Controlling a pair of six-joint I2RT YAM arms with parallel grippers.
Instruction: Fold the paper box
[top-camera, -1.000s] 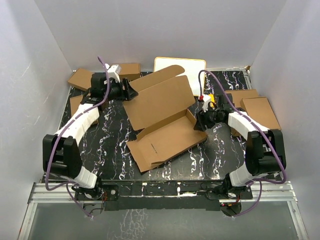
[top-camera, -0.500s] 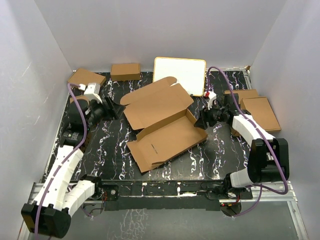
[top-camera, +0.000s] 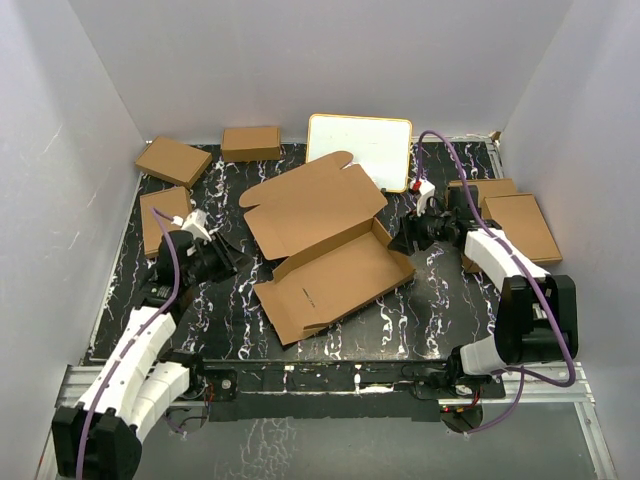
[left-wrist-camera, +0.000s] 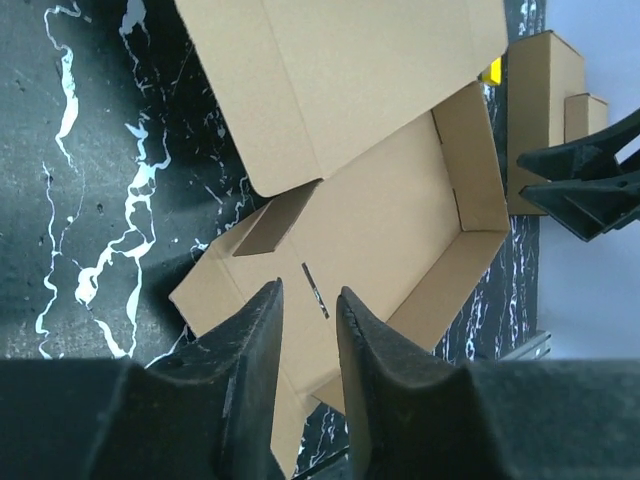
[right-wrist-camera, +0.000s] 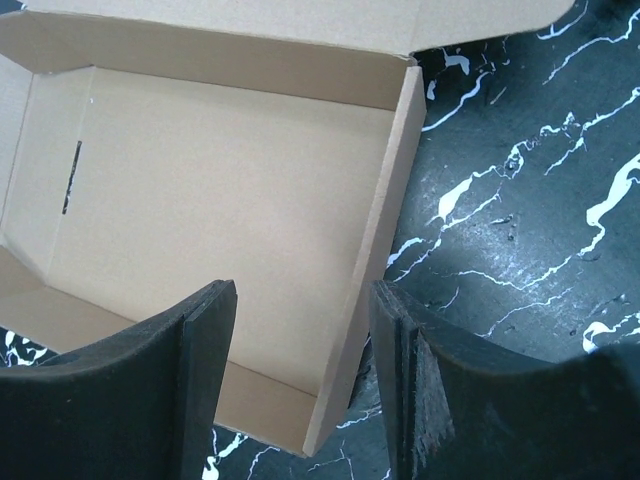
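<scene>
Cardboard lid settled back, left arm withdrawn
Plain brown die-cut cardboard paper box lies mid black marbled table, lid open, as before; left gripper has retreated near-left, fingers narrowed but apart, empty; right gripper stays parted beside the box's right end wall.

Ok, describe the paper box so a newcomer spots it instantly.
On the black marbled table, look at the middle, just in front of the white board. There lies the paper box, a half-open brown cardboard tray. Unlike the small closed boxes at the edges, it is largest, with its lid open.
</scene>
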